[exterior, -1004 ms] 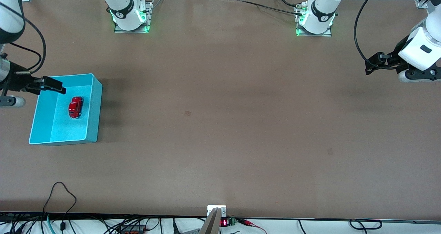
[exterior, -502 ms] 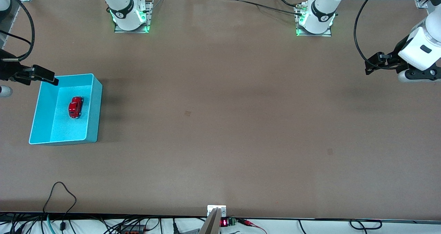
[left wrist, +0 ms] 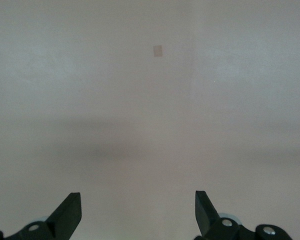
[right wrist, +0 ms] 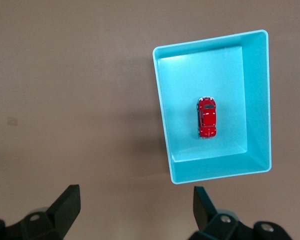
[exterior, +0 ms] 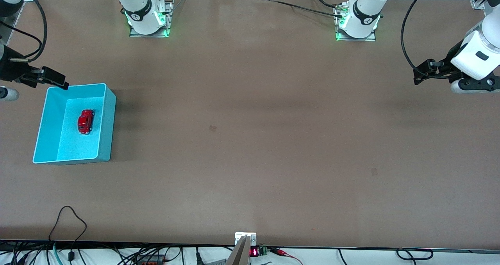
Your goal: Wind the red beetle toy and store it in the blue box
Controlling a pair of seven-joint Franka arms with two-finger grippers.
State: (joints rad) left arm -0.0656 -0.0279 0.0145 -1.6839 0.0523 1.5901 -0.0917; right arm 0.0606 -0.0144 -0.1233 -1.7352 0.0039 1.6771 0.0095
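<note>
Front view: the red beetle toy (exterior: 85, 121) lies in the blue box (exterior: 108, 122) near the right arm's table edge; storing looks done.

Left wrist view: left gripper (left wrist: 138, 214) spread, empty, waiting.

Right wrist view: right gripper (right wrist: 136, 210) spread, empty, above the table beside the box.

- The right arm's black two-finger gripper (exterior: 58, 80) hangs in the air at the right arm's end of the table, on a dark wrist with a looping black cable; its fingers (right wrist: 65, 202) are spread wide with nothing between them.
- The left arm's black two-finger gripper (exterior: 417, 74) hangs over the left arm's end of the table below a white wrist; its fingers (left wrist: 70, 212) are spread wide and empty.
</note>
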